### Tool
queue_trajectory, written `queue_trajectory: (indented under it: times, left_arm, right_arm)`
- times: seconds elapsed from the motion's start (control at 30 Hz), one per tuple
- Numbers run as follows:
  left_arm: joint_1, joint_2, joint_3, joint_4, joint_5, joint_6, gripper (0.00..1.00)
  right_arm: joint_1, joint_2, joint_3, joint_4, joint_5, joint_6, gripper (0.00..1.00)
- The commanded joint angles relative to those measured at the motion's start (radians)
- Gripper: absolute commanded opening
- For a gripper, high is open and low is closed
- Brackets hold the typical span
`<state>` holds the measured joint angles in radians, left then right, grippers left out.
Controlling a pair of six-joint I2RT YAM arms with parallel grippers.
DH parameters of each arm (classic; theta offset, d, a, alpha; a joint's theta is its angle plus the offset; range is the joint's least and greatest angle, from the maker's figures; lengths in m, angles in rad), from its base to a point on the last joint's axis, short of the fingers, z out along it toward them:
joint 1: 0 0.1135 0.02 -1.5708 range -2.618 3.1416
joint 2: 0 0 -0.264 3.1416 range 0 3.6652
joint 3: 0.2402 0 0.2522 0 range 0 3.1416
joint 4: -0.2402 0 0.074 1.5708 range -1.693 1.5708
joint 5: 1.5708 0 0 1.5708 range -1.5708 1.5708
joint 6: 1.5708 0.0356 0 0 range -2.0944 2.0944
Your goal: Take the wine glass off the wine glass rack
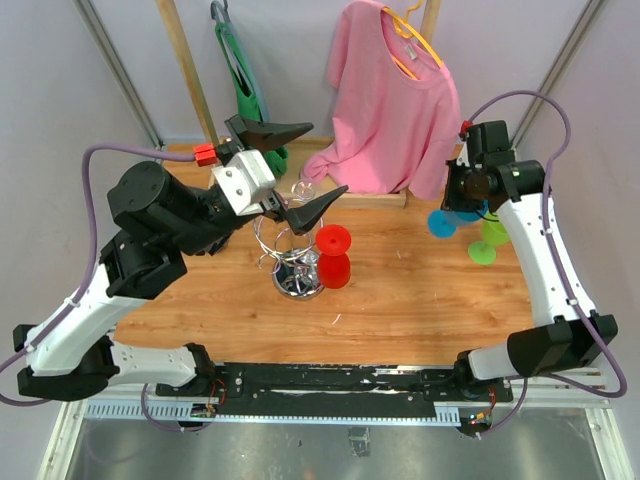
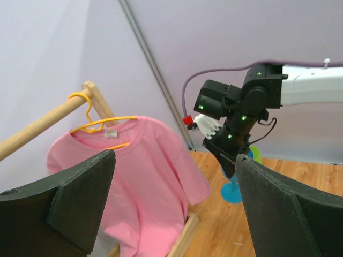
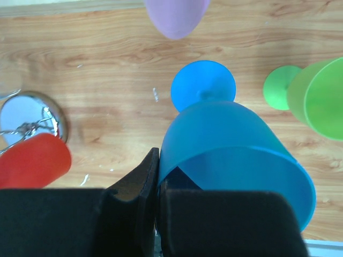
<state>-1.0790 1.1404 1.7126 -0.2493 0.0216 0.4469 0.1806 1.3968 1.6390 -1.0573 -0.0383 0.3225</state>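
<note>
**Top external view.** The wine glass rack [image 1: 290, 245] stands near the middle of the counter [image 1: 420, 310], slightly toward its left edge. A red wine glass [image 1: 334, 258] sits against the rack's right side, foot up and bowl down, with its long axis vertical. We cannot tell whether its foot rests in a wire ring. The left arm [image 1: 150, 215] holds the left jaws above the rack, just toward the far edge. The red wine glass therefore lies below them and slightly to the right. The right arm [image 1: 540, 260] is well apart, near the far right corner, over a blue wine glass [image 1: 440, 222] beside a green wine glass [image 1: 485, 240].

**Left wrist view.** The left jaws are released, spread wide with nothing between them. They face a pink shirt [image 2: 144, 176] on a yellow hanger [image 2: 99, 124].

**Right wrist view.** The right jaws are clenched on the rim wall of the blue wine glass, which is tipped sideways and clear of the rack. We judge the left arm to be the nearer one for the red wine glass. The counter is bare wood. Lilac walls and metal struts enclose the room.
</note>
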Motion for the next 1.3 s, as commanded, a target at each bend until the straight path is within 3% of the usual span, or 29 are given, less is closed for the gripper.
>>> queue_trajectory:
  times: [0.0,0.43,0.87,1.1,1.27]
  left_arm:
    - [-0.010,-0.028,-0.021,0.020,-0.060,-0.044,0.99]
    - [-0.010,-0.046,-0.054,0.022,-0.050,-0.026,0.99]
    - [-0.009,-0.052,-0.059,-0.005,-0.037,-0.020,0.99]
    - [-0.008,-0.062,-0.074,-0.007,-0.028,-0.014,0.99]
    - [-0.009,-0.062,-0.081,-0.004,-0.019,-0.013,0.99]
  right_arm:
    - [-0.010,0.038,-0.052,0.125,0.121,-0.035,0.01]
    - [-0.018,0.103,-0.261,0.192,0.145,0.000,0.01]
    - [-0.115,0.140,-0.319,0.230,0.102,-0.003,0.01]
    - [-0.115,0.138,-0.293,0.226,0.078,-0.020,0.20]
    - [-0.115,0.142,-0.255,0.203,0.065,-0.023,0.25]
